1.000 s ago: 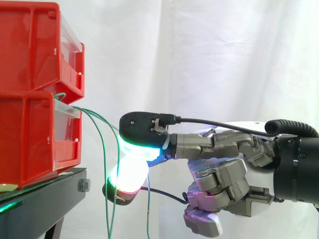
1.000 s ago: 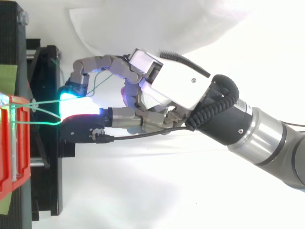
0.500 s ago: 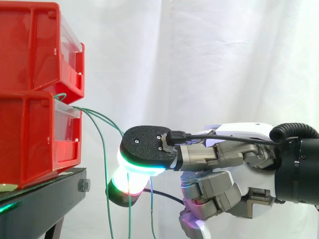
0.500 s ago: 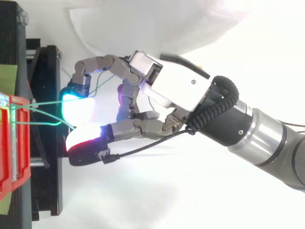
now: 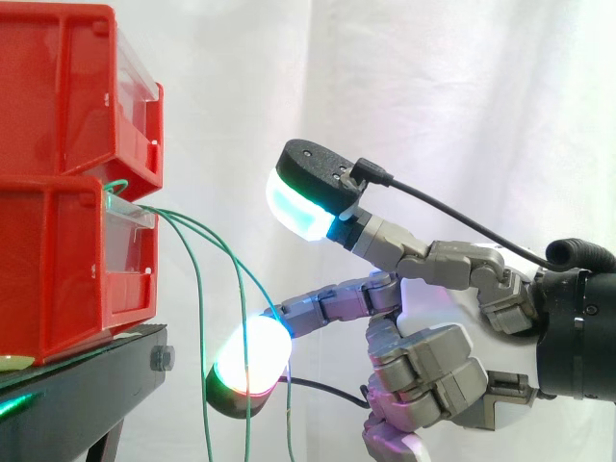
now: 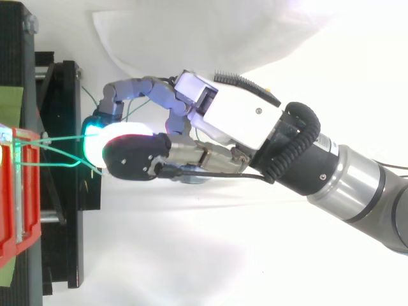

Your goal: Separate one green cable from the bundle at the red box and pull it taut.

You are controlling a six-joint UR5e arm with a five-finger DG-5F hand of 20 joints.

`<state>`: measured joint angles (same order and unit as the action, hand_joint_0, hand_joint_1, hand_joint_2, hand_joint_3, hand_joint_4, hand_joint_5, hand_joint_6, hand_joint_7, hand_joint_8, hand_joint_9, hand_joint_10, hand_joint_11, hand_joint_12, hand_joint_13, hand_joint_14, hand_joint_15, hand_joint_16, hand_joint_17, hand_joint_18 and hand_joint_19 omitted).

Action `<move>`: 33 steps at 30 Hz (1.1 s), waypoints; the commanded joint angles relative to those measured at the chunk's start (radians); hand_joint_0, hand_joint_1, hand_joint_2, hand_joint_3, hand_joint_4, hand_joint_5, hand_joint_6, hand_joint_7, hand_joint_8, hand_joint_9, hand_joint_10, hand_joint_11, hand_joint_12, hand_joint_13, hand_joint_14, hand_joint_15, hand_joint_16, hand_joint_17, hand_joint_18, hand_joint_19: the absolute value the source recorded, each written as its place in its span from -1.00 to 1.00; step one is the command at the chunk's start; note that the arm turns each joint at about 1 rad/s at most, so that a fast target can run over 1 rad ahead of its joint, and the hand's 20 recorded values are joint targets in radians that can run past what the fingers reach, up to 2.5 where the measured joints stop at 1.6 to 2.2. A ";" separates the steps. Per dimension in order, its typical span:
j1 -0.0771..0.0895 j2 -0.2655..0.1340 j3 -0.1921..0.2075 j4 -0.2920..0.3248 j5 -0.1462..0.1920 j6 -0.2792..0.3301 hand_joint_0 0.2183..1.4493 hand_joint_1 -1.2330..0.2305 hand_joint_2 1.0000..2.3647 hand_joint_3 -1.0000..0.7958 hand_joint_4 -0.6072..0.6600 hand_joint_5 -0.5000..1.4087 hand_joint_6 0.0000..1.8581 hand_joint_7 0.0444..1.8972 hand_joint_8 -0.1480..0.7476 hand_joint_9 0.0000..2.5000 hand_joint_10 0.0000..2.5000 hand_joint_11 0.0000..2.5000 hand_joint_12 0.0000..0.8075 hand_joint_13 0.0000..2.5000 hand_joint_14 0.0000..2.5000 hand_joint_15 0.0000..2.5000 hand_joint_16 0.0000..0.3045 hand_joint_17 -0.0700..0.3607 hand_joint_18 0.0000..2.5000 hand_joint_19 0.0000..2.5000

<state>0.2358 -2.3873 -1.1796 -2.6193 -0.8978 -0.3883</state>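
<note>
At the fingertips [image 5: 252,354], the pinch is gone: the upper cyan pad has swung up, well clear of the lower white one, so the hand [image 5: 433,327] stands spread and grips nothing. Half a second ago both pads met. The green cables [image 5: 199,298] hang slack from the red box [image 5: 58,260], passing just beside the lower pad; none is taut, so a fresh pinch seems needed.
</note>
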 commanded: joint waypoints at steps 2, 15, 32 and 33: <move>0.000 0.000 0.000 -0.008 0.000 0.002 -0.73 0.47 -1.00 -0.44 0.21 -0.41 -0.35 0.32 0.08 0.76 -0.98 0.53 0.17 0.42 -0.47 0.19 -0.42 0.24 0.27 -0.23; 0.000 0.000 0.006 -0.103 0.028 0.238 -0.61 0.19 -1.00 -0.44 0.25 -0.38 -0.36 0.36 -0.04 0.88 -0.98 0.53 0.08 0.51 -0.59 0.29 -0.50 0.12 0.26 -0.20; -0.001 0.000 0.023 -0.295 0.036 0.559 -0.58 0.10 -1.00 -0.44 0.25 -0.38 -0.36 0.36 -0.08 0.88 -0.98 0.53 0.04 0.51 -0.60 0.30 -0.52 0.09 0.23 -0.18; 0.000 0.000 0.023 -0.303 0.034 0.560 -0.56 0.04 -1.00 -0.44 0.25 -0.39 -0.36 0.35 -0.08 0.87 -0.98 0.54 0.02 0.50 -0.59 0.30 -0.53 0.08 0.22 -0.17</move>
<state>0.2347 -2.3869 -1.1566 -2.9036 -0.8616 0.1479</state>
